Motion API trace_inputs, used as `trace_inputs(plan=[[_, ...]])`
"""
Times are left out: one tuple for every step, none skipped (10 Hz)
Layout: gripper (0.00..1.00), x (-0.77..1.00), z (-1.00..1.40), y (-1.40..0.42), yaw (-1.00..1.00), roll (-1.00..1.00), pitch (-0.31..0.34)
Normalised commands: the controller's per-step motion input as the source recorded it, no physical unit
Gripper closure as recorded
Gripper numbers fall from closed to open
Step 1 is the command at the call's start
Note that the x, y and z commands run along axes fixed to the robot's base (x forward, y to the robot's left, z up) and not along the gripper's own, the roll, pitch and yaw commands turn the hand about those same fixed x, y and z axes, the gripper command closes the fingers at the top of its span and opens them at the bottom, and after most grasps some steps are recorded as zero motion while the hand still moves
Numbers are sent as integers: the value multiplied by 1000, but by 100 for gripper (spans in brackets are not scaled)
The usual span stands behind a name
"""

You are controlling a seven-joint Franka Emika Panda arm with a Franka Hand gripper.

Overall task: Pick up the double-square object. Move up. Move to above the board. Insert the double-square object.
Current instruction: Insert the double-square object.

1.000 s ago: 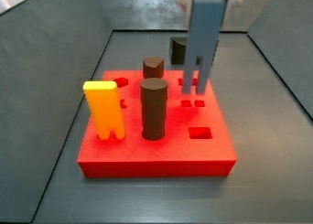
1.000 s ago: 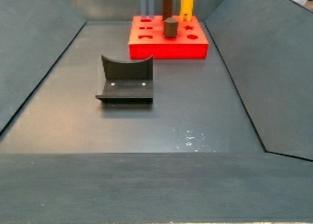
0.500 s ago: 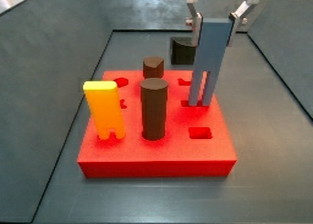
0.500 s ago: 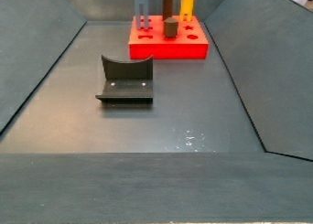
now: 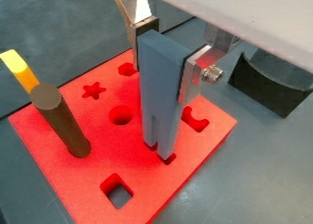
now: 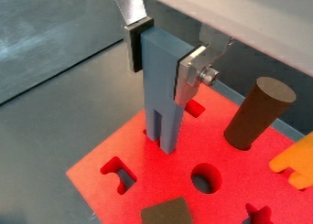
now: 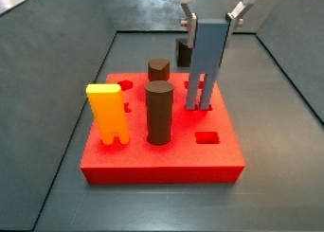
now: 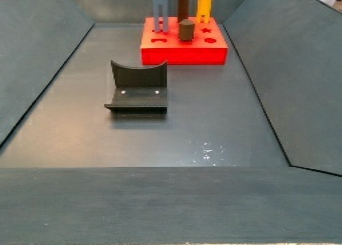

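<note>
The double-square object [image 7: 209, 61] is a tall blue-grey block standing upright on the red board [image 7: 165, 160]. Its two prongs meet the board at the small square holes near the far right side. How deep they sit cannot be told. The gripper [image 7: 211, 16] is directly above the board and shut on the block's upper end, one pad on each side. Both wrist views show the block [image 5: 166, 90] [image 6: 166, 90] between the pads, reaching down to the board [image 5: 73, 168] [image 6: 159, 173]. In a side view the block [image 8: 159, 9] and board [image 8: 187, 55] are far off.
A yellow-orange notched block [image 7: 109, 113], a dark brown cylinder and a dark brown angular block stand in the board beside the gripper. The dark fixture [image 8: 136, 87] sits on the grey floor apart from the board. Sloped grey walls enclose the floor.
The gripper has brought the block down from above the board until its prongs reach the square holes. It then shifted slightly left.
</note>
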Motion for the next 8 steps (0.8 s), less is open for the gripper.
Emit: trace_inputs(plan=[[100,360,-440,-57,0,-24,0],[100,411,-426,-106,-34,-21,0],[100,309,-383,-54,-26,0,0],[100,154,-494,0,0,0,0],[100,83,-586,0,0,0,-31],[100,157,-449,0,0,0,0],[100,63,-171,0,-34,-104,-51],[100,29,-34,0,-9,-46,0]])
